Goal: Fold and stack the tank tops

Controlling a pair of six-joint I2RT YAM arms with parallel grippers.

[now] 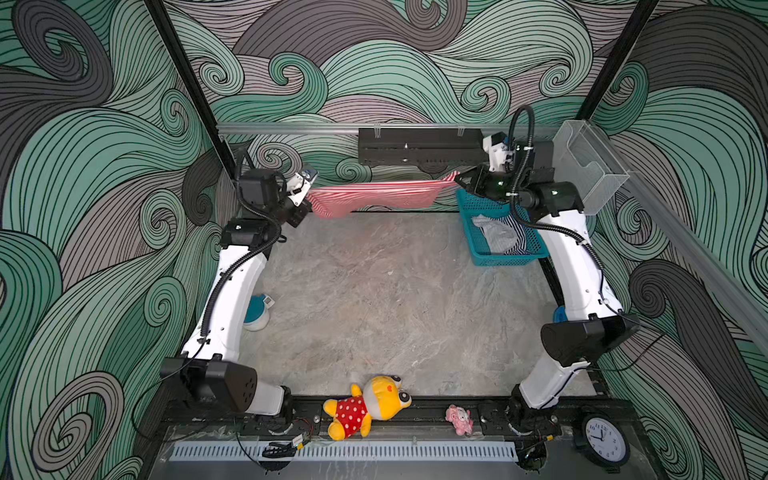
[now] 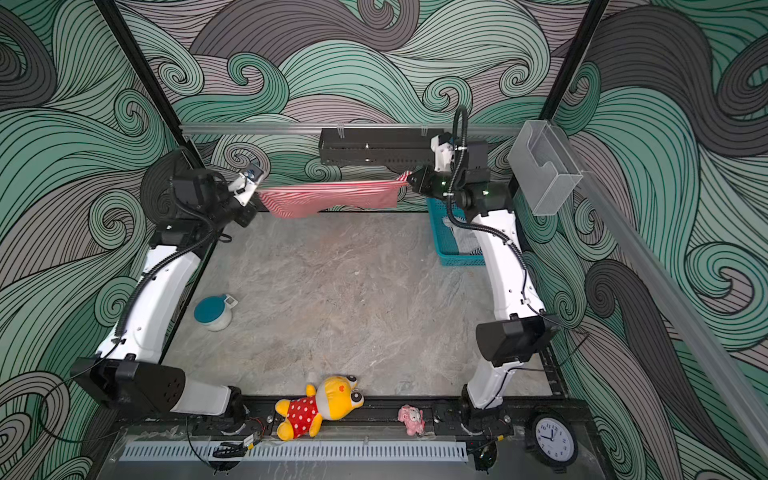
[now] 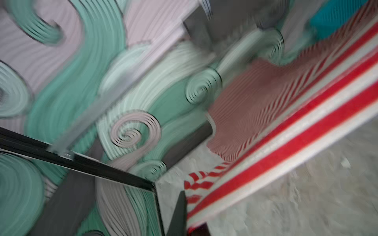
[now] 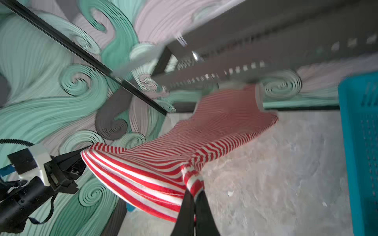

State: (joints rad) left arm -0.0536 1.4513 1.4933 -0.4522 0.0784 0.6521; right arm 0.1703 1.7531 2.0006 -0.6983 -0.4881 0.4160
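1. A wall of green and grey swirls rings a grey marbled worktop [image 1: 395, 311]. In both top views the red-and-white tank top [image 1: 374, 195] hangs in the air above the worktop's far edge. It is stretched between the left jaws and the right jaws, each clenched on one end. Its long axis runs straight from jaws to jaws, and the slack belly sags lower nearer the left jaws.
2. In a top view the navy-and-white tank top [image 1: 513, 235] lies crumpled in the teal basket [image 1: 503, 261]. It sits just beneath the right jaws and well apart from the left jaws.
3. The left wrist view is blurred. The dark jaws pinch the striped hem, and the red-and-white tank top [image 3: 286, 143] leads away from them toward the teal basket [image 3: 337, 18].
4. In the right wrist view the jaws are shut on a bunched corner. The red-and-white tank top [image 4: 153, 169] spans from them to the left jaws opposite, with bare worktop [image 4: 276, 183] under the span.
5. The step in hand looks like spreading the top before laying it flat. Neither arm is nearer, since each holds one end. The free worktop lies below both jaws and back toward the robot's own side, so the axis would probably need to stay level on the way down.
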